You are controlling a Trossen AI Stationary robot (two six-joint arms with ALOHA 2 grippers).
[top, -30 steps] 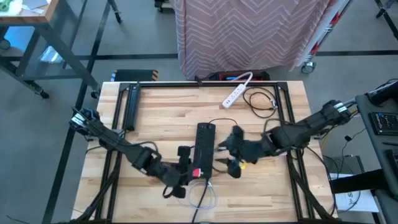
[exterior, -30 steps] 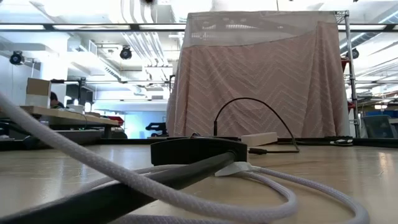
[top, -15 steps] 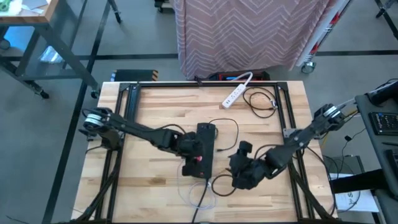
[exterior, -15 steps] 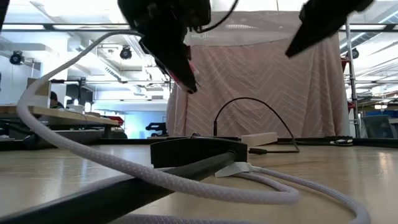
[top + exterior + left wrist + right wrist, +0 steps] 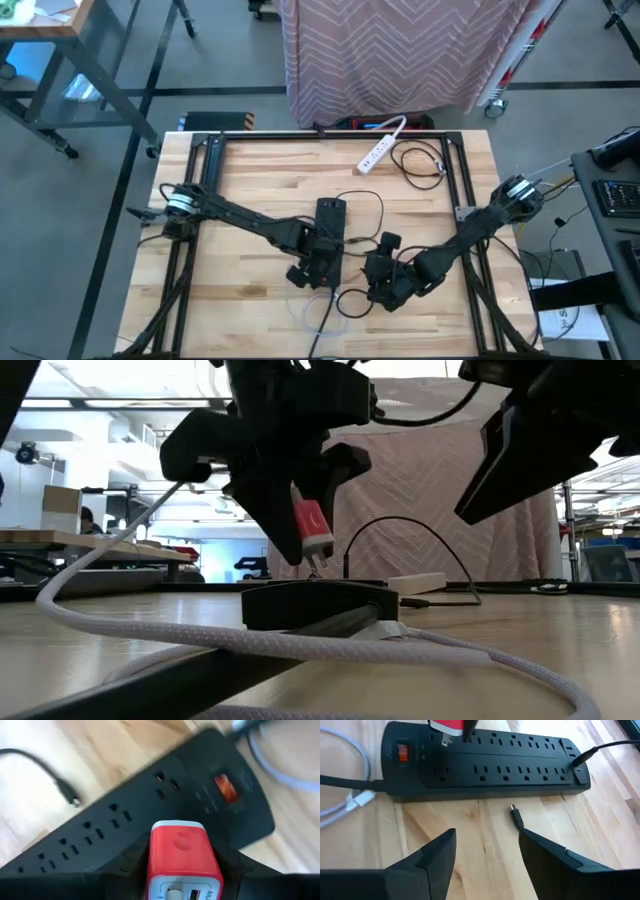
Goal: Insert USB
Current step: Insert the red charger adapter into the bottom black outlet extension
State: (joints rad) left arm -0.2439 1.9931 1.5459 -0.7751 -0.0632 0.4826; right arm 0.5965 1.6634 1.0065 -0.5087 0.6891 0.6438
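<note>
The red USB charger [image 5: 311, 528] hangs prongs-down just above the black power strip [image 5: 485, 765], near its switch end, clamped between the left gripper [image 5: 300, 510] fingers. The right gripper [image 5: 487, 852] hovers beside the strip with fingers spread, holding nothing (a loose black cable plug [image 5: 516, 816] lies on the table between them). Tilted prongs could miss the slots and shove the unrestrained strip sideways.
</note>
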